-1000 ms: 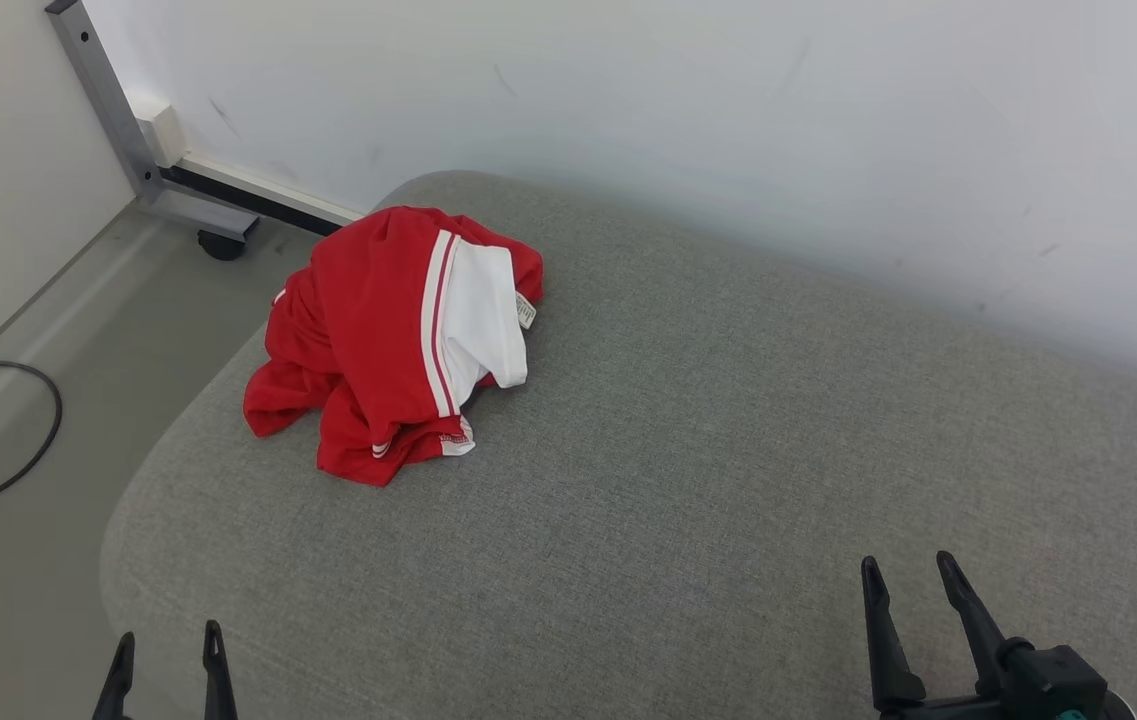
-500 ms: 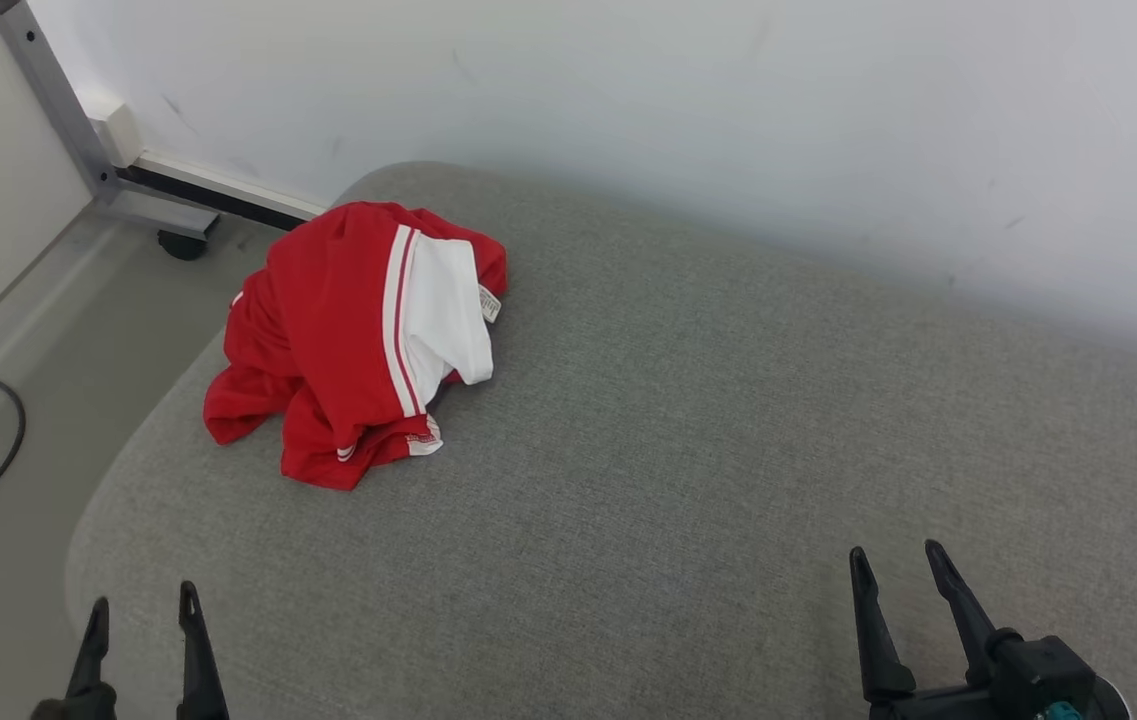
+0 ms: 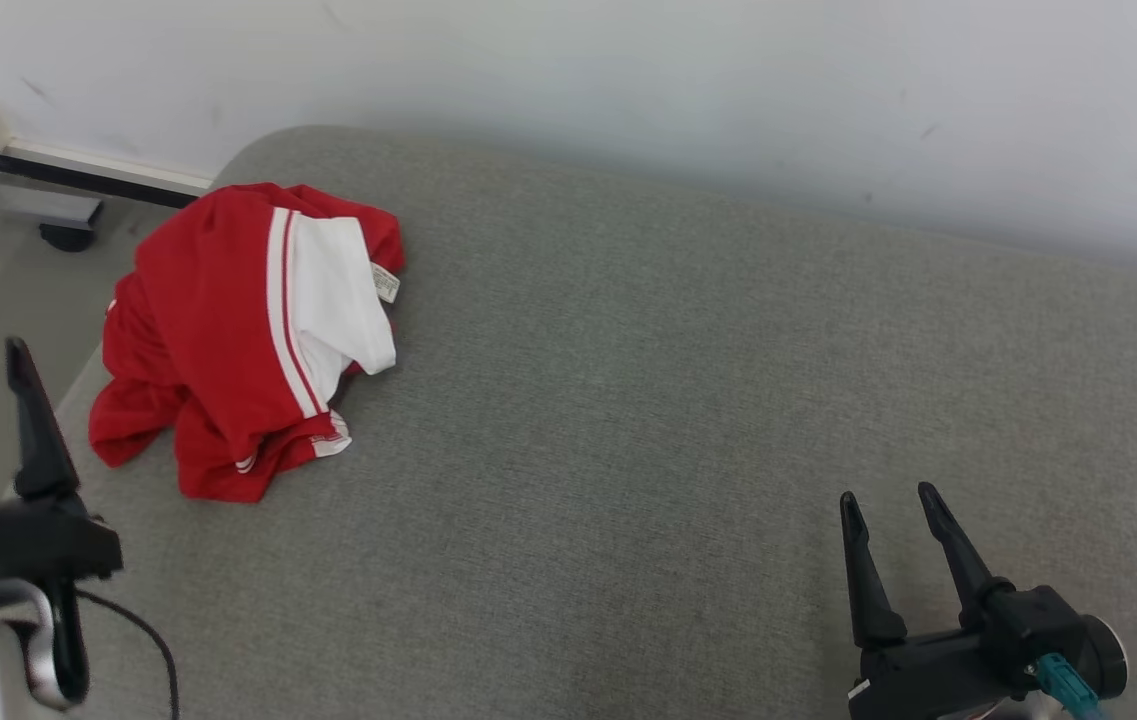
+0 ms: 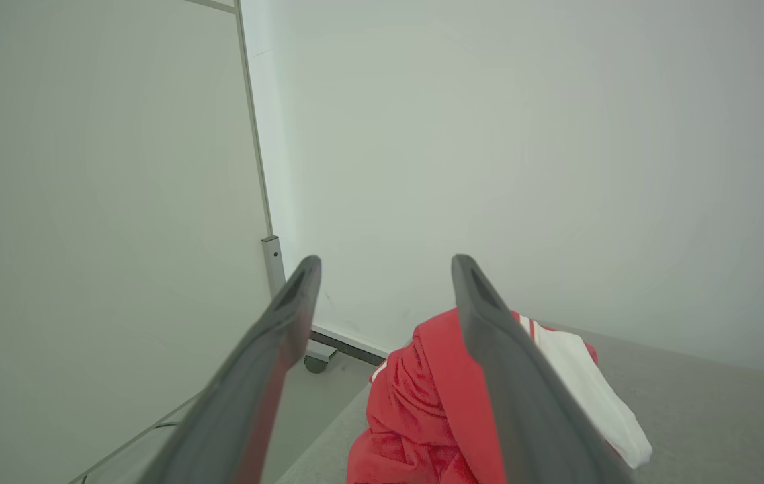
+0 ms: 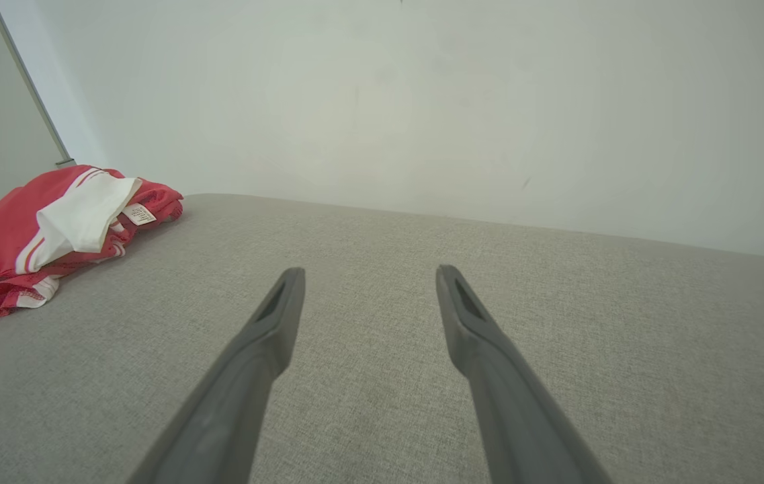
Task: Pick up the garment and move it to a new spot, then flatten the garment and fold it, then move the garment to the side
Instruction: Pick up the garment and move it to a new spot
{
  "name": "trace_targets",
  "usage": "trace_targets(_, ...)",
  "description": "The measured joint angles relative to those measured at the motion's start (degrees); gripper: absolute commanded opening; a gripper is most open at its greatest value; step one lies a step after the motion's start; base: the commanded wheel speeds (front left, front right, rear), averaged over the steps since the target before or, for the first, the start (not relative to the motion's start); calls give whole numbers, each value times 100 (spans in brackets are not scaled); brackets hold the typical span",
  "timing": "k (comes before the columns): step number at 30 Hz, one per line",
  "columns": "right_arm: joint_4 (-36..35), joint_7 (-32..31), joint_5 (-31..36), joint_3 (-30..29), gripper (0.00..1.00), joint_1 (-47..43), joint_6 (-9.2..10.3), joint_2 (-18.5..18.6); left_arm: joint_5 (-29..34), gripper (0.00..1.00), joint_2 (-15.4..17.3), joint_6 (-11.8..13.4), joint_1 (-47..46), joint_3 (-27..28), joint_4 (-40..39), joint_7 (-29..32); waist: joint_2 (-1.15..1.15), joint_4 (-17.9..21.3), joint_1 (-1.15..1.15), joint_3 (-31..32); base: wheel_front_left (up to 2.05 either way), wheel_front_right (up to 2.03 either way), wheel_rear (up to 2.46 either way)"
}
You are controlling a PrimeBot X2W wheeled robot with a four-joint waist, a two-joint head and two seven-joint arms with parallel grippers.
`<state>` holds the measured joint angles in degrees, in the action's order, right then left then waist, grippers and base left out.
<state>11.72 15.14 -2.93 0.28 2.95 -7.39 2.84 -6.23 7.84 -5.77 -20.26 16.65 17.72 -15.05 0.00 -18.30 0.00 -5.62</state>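
Head camera panned; left claw (image 4: pixel 387 262) lifted, now aimed toward garment (image 3: pixel 218 330). Both claws spread wide, empty. Right claw (image 3: pixel 888 495) low over padded bench (image 3: pixel 628 450), well apart from garment. Garment crumpled at bench's far-left corner, untouched. Likely reach for first pickup starting.

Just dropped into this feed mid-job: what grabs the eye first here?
The crumpled red and white garment stands out at once, heaped near the far left corner of the grey cushion, a small label showing on its white part. Both claws are open and empty: the left claw points toward the garment, the right claw sits over bare cushion at the near right.
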Motion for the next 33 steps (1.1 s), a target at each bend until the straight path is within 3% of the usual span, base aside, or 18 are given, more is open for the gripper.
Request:
trace_targets(10,-102,0,10,19,100,323,0,1,-321,100,736,-136,-1306,68,955,0,0,654,1,-425,0,0,0)
trace_targets(16,-167,0,-37,91,100,445,0,1,-691,100,1323,-172,-1796,-118,2038,11,0,1127,1,-609,0,0,0)
trace_targets(23,-259,0,-96,38,100,517,0,2,-1233,100,1968,-176,-2130,-800,2916,552,0,1636,0,-794,0,0,0)
trace_targets(30,-296,0,-127,24,100,563,0,3,-1753,100,2369,-177,-2327,-1367,3421,1039,0,1966,0,-1025,0,0,0)
trace_targets(33,-326,0,-153,18,100,644,0,3,-1968,100,2491,-177,-2442,-1602,3734,1571,0,2096,0,-1163,0,0,0)
